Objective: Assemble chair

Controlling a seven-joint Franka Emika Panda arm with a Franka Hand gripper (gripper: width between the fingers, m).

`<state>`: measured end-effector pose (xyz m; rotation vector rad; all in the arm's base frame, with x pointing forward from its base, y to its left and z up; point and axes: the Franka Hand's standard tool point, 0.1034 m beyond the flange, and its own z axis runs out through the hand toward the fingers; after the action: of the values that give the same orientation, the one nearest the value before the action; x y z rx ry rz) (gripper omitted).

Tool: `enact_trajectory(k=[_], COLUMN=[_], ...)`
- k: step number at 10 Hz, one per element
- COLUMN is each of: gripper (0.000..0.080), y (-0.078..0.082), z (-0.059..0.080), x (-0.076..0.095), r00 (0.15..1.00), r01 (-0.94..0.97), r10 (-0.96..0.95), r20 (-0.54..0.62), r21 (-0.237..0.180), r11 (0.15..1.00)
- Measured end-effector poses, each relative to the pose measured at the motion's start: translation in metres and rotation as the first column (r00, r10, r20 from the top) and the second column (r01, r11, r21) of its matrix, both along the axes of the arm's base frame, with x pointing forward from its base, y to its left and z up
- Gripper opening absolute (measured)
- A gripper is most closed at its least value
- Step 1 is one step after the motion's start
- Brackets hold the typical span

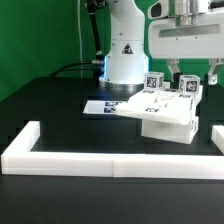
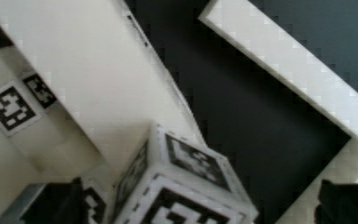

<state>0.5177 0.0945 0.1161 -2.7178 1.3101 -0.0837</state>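
The matte-white toy chair (image 1: 168, 112), partly put together, stands on the black surface (image 1: 60, 105) toward the exterior view's right. Its flat white seat (image 1: 150, 106) lies level on a blocky white base, and 2 white block-shaped legs (image 1: 187, 90) with black-and-white square tags stand upright on it, side by side and near each other.

The end effector (image 1: 193, 72) hangs directly above the upright leg on the exterior view's right. Its 2 dark fingers (image 1: 176, 70) are spread apart, 1 on each side of that leg, and they clamp nothing. Whether the fingertips touch the blocks, I cannot tell.

In the wrist view, a tagged white leg (image 2: 185, 170) fills the middle of the picture, very close to the camera, with another tagged white piece (image 2: 16, 105) beside it. A long white bar (image 2: 291, 60) crosses the dark surface diagonally.

A long low white border rail (image 1: 110, 160) runs along the front of the surface and turns at its corner on the exterior view's left. A flat white strip of printed tags (image 1: 100, 105) lies on the surface just beside the seat. The white base of the robot arm (image 1: 125, 50) stands behind, near the green backdrop (image 1: 40, 30).
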Motion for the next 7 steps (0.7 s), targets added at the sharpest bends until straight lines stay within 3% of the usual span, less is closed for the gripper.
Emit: enact_trajectory(k=[2, 7], gripper=[0.0648, 0.0648], y=[-0.0002, 0.0034], z=[-0.0001, -0.0012], x=[0.0, -0.0019], r00=[0.984, 0.844], r01=[-0.179, -0.533], r10=[0.18, 0.535], r20=[0.014, 0.024], r21=[-0.021, -0.072], r11=[0.984, 0.843])
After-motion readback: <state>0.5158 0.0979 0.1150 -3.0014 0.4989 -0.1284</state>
